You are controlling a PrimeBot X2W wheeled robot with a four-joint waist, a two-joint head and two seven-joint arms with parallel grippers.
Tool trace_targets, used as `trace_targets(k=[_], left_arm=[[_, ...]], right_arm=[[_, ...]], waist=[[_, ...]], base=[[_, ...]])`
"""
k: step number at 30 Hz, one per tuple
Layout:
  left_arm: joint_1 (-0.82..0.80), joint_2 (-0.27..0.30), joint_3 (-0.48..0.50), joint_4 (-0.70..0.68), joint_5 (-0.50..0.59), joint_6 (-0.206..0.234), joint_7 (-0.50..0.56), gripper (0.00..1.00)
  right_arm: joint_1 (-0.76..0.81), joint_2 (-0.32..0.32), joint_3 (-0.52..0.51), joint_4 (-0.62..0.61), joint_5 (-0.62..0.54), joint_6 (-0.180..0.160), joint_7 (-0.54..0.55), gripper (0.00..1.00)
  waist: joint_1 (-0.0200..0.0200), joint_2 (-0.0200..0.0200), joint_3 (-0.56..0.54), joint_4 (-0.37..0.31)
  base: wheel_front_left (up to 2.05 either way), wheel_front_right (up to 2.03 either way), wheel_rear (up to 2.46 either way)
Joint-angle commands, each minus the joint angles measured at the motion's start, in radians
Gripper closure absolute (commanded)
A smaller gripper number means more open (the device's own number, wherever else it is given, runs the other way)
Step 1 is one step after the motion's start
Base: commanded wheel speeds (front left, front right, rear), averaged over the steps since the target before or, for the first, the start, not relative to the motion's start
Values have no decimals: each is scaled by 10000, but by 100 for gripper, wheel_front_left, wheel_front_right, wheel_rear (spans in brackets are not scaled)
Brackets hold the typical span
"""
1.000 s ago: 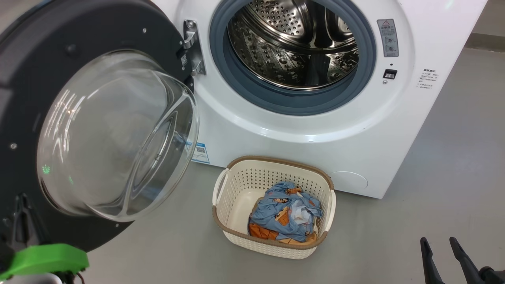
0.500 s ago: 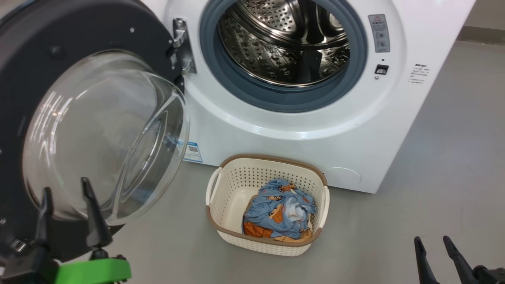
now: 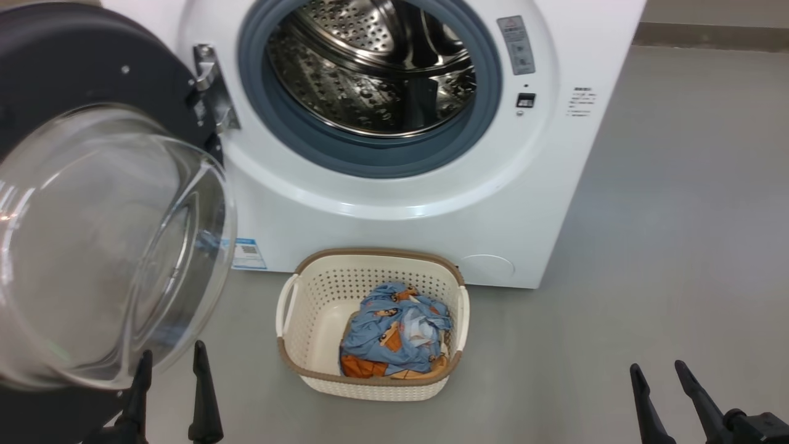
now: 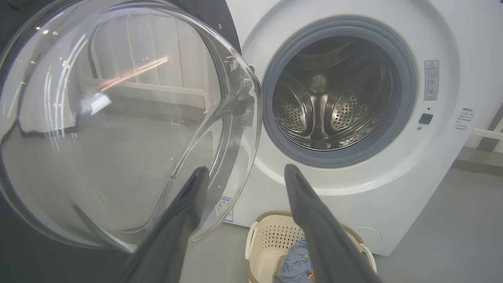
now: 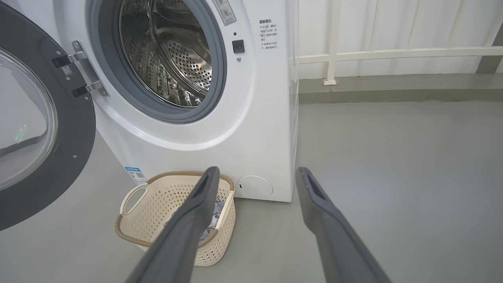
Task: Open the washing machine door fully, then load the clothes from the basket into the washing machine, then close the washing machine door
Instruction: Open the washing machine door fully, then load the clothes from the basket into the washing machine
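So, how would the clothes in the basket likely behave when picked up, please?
The clothes look crumpled and soft, so probably floppy, drooping from a grip. The bundle sits small in the basket, likely light.

- You are looking at a laundry corner. It reads as a bare utility space rather than a furnished room.
- A big white boxy front-loading washing machine takes up the upper middle of the head view. It stands straight on the floor, and its perforated steel drum shows inside a grey-blue rubber gasket.
- Its large round black door with a bulging clear glass window stands open at the left of the frame.
- At lower middle, a small cream-white perforated plastic basket holds a bundle of light blue printed fabric.
- A smooth plain grey floor covers the right of the frame.
- At the upper right of the right wrist view, a white rail frame stands before pale curtain-like panels.
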Motion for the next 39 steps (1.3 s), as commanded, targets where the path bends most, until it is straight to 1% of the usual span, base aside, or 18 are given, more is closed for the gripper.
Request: trace_targets(k=[1,8,21,26,35,39], left_arm=[[-96,3,363,-18,-17,-141,-58,0],[264,-76,720,546,-22,-485,-59,0],[625,-178,1089,1076,59,-1043,-59,0],[693,-190,1124,1077,132,-1109,-59,0],[750,-195,943,916,41,-1010,-59,0],[741,-195,926,852,84,-1070,-59,0]], right_arm=[[-349,-222,371,-297,15,16,-120,0],[-328,-234,475,-389,13,16,-120,0],[-334,-257,386,-352,-7,16,-120,0],[-320,-248,324,-368,-50,16,-120,0],[-307,-224,247,-352,-86,16,-120,0],[-325,-209,235,-335,-82,16,-120,0]], waist=[[0,0,-14,-384],[0,0,-71,-843],[0,0,-159,-1085],[0,0,-166,-1092],[0,0,-186,-1126],[0,0,-202,-1149]], base=[[0,0,0],[0,0,0],[0,0,0],[0,0,0],[0,0,0],[0,0,0]])
